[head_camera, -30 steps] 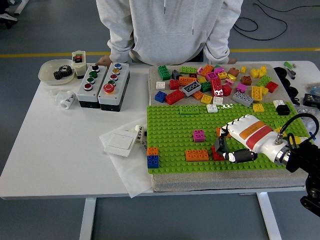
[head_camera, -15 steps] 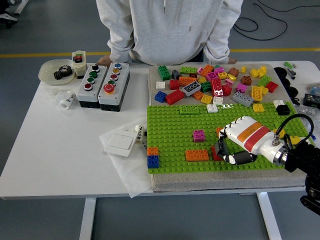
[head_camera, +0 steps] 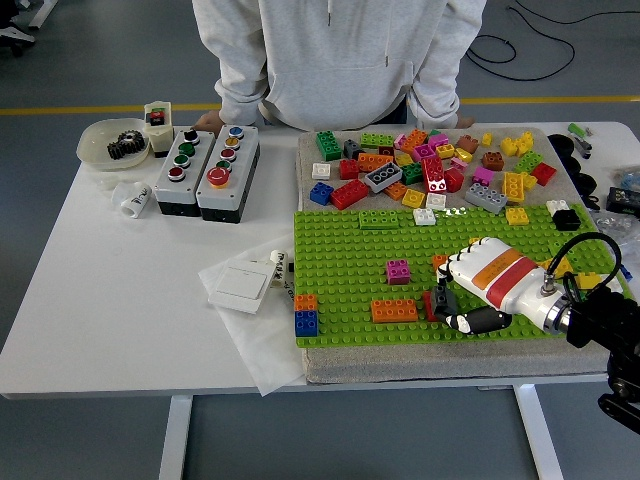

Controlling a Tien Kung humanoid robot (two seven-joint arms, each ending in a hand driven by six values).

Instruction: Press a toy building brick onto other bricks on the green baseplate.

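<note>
White surface is shown carrying, at its 10 o'clock corner, a pale bowl with a dark gear, and beside it two grey button boxes. A white switch plate is seen on a sheet at the green baseplate's 9 o'clock edge. An orange-on-blue brick stack is placed at the baseplate's 7 o'clock corner; an orange brick and a pink brick are set nearer its middle. Loose bricks are heaped at 12 o'clock, before a person in a grey hoodie. The right robot hand is lowered at 4 o'clock, fingers curled down over a red brick; whether anything is actually gripped cannot be told.
</note>
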